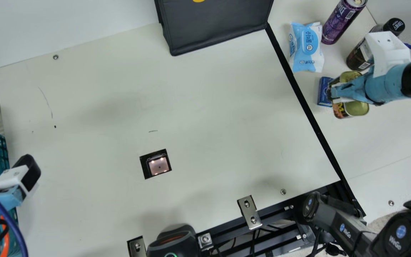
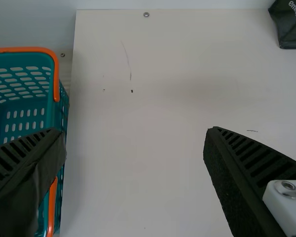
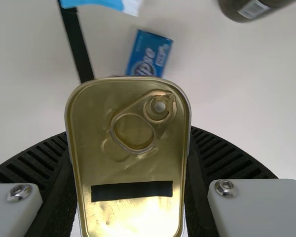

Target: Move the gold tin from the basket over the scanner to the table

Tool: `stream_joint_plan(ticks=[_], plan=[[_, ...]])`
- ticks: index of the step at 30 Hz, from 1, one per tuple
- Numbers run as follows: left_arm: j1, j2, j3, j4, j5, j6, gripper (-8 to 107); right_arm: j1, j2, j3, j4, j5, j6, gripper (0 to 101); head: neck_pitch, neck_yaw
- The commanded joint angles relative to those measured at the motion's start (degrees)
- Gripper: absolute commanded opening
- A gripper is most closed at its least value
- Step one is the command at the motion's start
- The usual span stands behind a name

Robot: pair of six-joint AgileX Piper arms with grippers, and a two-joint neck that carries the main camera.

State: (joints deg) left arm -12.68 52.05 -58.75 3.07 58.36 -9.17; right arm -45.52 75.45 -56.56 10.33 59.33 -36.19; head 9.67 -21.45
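My right gripper (image 1: 338,93) is over the right part of the table in the main view, holding the gold tin (image 1: 357,108). In the right wrist view the tin (image 3: 133,168) shows its ring-pull face, pinched between the two ribbed fingers of my right gripper (image 3: 130,182). My left gripper (image 1: 14,177) is at the main view's left edge, beside and partly over the teal basket (image 1: 0,150); in the left wrist view the same gripper (image 2: 134,165) has its fingers wide apart with nothing between them. The lit scanner (image 1: 159,166) sits in a table cutout.
On the right part of the table (image 1: 398,132) are a blue box (image 1: 324,91), a wipes pack (image 1: 306,46), a purple can (image 1: 339,23) and a dark bottle (image 1: 357,59). A black bag (image 1: 216,21) stands at the back, a black device (image 1: 173,244) at the front edge.
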Motion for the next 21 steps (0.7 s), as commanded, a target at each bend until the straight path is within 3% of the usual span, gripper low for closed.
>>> stream_joint_plan(ticks=[1,21], plan=[[0.0,0.0,0.0,0.0,0.0,0.0,90,-2.2,0.3,0.8,-0.5,-0.9,-2.6,0,-1.7,-0.1],[0.0,0.0,0.0,0.0,0.0,0.0,90,-8.9,5.0,11.1,-3.6,-13.1,-8.6,0,-1.7,-0.1]])
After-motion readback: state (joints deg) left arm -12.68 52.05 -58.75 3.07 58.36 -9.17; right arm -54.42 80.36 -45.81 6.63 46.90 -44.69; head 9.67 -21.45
